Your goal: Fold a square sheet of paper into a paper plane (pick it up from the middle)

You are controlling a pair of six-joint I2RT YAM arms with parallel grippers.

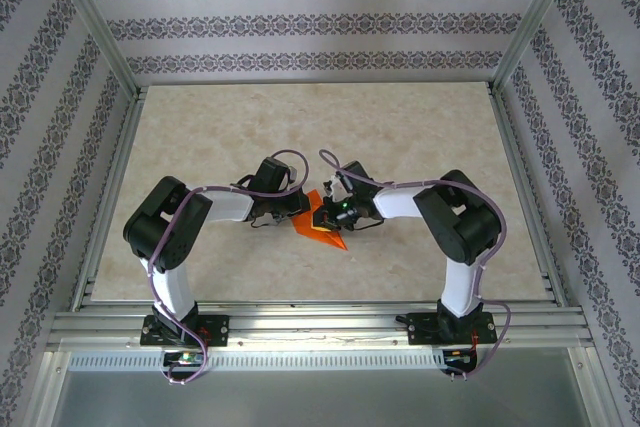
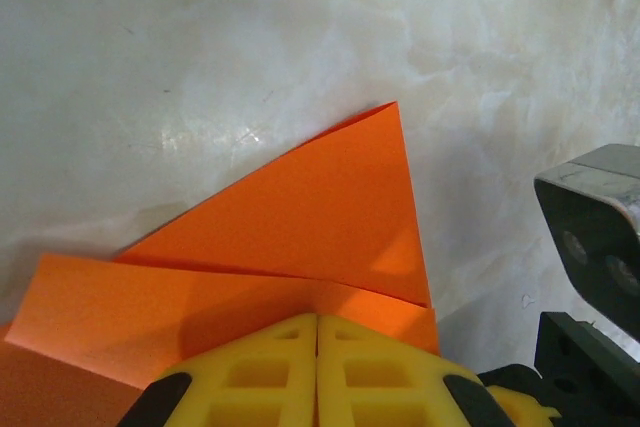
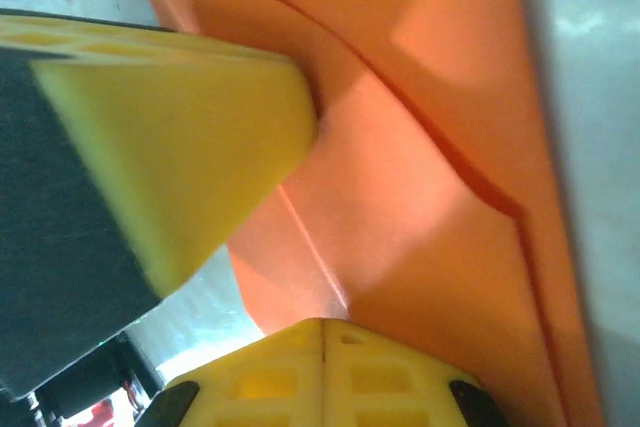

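Left wrist view: my left claw [image 2: 317, 335] is shut, tips on the paper [image 2: 320, 207]; right claw [image 3: 322, 337] shut too. Paper looks light, floppy, easy to rip; I'd pinch its fold just ahead.

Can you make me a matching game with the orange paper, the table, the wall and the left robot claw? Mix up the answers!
Things:
1 paper
2 table
3 wall
4 left gripper

Clues:
A stripy pattern
B yellow fingers, shut
C orange, folded
D pale marble look

Pairs: 1-C, 2-D, 3-A, 4-B
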